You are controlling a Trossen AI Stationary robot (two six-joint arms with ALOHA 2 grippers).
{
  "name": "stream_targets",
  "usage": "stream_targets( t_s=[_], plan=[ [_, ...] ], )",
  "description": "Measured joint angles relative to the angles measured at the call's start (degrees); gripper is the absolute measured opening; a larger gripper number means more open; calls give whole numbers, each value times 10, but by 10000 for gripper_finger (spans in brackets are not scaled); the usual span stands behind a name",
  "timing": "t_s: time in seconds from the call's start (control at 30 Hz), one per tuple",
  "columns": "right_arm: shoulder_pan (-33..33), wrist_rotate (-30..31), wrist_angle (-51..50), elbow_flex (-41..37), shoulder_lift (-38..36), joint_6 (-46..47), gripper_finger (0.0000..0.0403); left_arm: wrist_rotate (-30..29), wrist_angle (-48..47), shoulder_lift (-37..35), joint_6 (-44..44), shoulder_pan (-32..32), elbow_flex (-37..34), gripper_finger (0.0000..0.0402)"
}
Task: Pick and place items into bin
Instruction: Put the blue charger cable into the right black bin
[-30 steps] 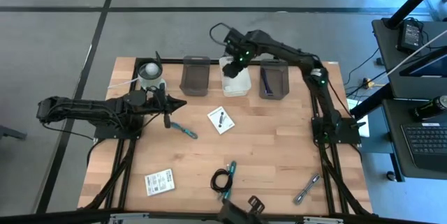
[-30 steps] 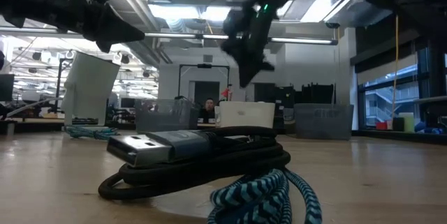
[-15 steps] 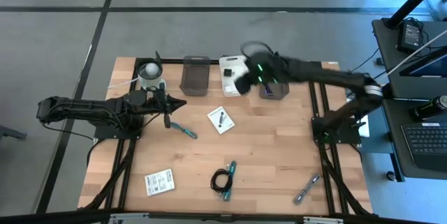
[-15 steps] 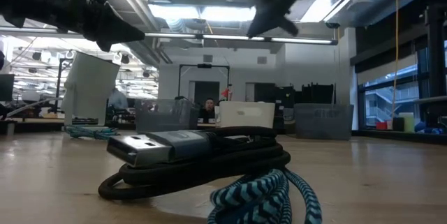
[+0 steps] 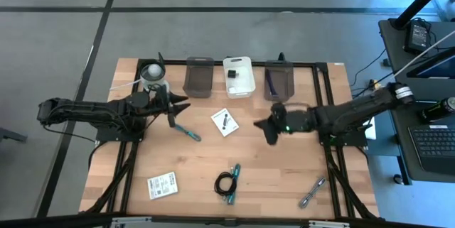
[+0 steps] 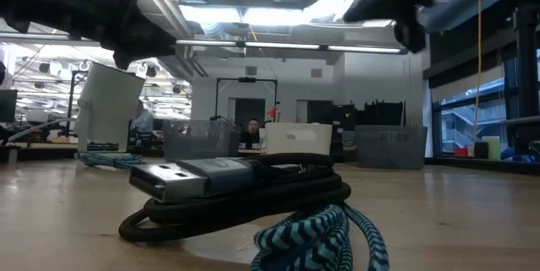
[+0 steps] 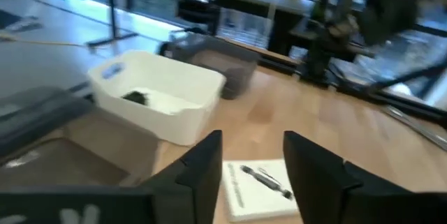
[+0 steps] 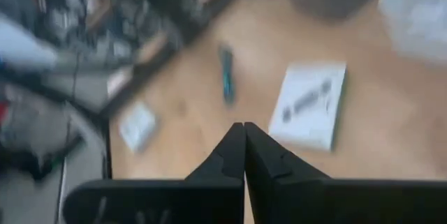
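Now the right gripper [image 5: 261,125], fingers together, hangs over the table near the card [image 5: 225,121]; the left gripper [image 5: 186,103] waits, fingers apart.

The setting is a robotics lab or open industrial workspace. Indicators: a wooden table [image 5: 277,171] on a grey floor [image 5: 57,36] marked with dark tape lines; exposed ceiling ducts [image 6: 228,30] and strip lights [image 6: 253,13]; rows of benches [image 6: 42,140] with equipment behind; a side desk [image 5: 426,79] with a laptop [image 5: 434,143] and cables.
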Motion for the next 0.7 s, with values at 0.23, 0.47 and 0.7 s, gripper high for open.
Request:
stream_targets(
  t_s=[0.23, 0.47, 0.7],
  plan=[
    [43, -59, -4, -54, 3, 25, 2, 2, 33, 0, 27, 0, 2, 162],
    [62, -60, 0, -100, 3, -27, 2, -10, -130, 45, 64, -9, 109, 155],
    [63, -61, 1, -117, 3, -51, 3, -10, -407, 190, 130, -25, 277, 155]
  ],
)
